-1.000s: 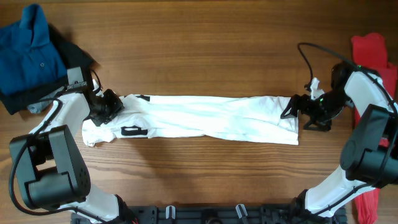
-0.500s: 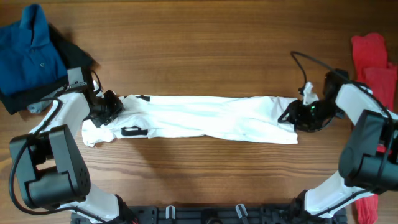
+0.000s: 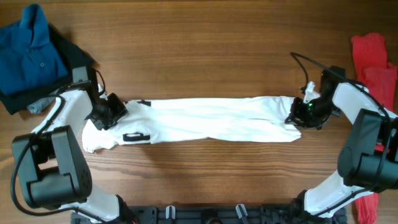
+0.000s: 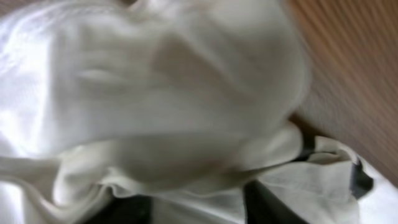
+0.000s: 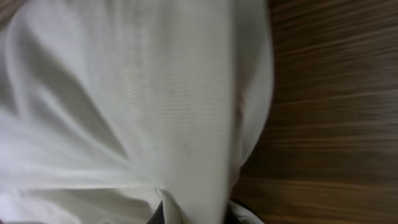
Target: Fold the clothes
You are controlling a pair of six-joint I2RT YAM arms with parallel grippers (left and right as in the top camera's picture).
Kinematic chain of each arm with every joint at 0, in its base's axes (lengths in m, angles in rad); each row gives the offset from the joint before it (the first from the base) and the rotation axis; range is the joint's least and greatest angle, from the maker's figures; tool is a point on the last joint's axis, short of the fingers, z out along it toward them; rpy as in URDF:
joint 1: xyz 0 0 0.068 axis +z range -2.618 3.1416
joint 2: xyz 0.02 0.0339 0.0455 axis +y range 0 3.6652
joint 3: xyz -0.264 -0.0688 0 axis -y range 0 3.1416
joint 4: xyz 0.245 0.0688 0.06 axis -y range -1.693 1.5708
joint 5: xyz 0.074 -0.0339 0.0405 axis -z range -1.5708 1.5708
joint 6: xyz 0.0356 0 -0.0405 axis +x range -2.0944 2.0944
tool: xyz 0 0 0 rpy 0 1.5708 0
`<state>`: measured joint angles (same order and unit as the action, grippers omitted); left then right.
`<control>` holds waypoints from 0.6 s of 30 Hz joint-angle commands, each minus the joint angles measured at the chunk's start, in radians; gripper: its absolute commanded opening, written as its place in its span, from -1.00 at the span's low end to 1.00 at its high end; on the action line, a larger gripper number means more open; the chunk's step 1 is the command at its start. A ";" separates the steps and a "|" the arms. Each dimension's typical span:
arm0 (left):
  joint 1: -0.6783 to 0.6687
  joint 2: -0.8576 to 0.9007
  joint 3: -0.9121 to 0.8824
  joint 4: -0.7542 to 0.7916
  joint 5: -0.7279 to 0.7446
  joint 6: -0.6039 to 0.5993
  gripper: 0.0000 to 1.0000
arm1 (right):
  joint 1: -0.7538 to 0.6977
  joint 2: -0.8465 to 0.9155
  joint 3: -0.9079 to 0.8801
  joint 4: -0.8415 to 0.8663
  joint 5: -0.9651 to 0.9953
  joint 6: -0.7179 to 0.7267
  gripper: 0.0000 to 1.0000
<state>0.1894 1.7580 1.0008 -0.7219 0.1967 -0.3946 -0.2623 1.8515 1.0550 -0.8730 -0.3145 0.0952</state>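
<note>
The white T-shirt [image 3: 205, 118] with black print lies across the table as a long narrow strip running left to right. My left gripper [image 3: 111, 113] rests on its left end. In the left wrist view the T-shirt [image 4: 155, 93] fills the frame, and the gripper [image 4: 199, 211] has its two dark fingers apart with a flat layer of cloth between them. My right gripper [image 3: 297, 117] sits at the strip's right end. In the right wrist view it [image 5: 193, 214] is shut on a pinched fold of the T-shirt [image 5: 124, 93].
A blue polo [image 3: 28, 53] lies on a dark piece [image 3: 74, 56] at the back left corner. Red shirts [image 3: 373, 59] lie along the right edge, with more red cloth [image 3: 367, 208] at the front right. A black cable [image 3: 301, 62] loops above the right arm.
My right gripper has moved left onto the shirt's right end and shut on it. My left gripper's jaws have widened, it has shifted slightly, and the shirt's left end has moved a little.
</note>
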 commanded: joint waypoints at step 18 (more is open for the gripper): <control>-0.042 -0.131 0.061 -0.099 -0.052 0.024 0.14 | -0.082 0.008 0.177 -0.164 0.430 0.123 -0.92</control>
<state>0.1493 1.6360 1.0534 -0.8066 0.1688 -0.3985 -0.3481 1.8534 1.2137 -1.0309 0.0128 0.1791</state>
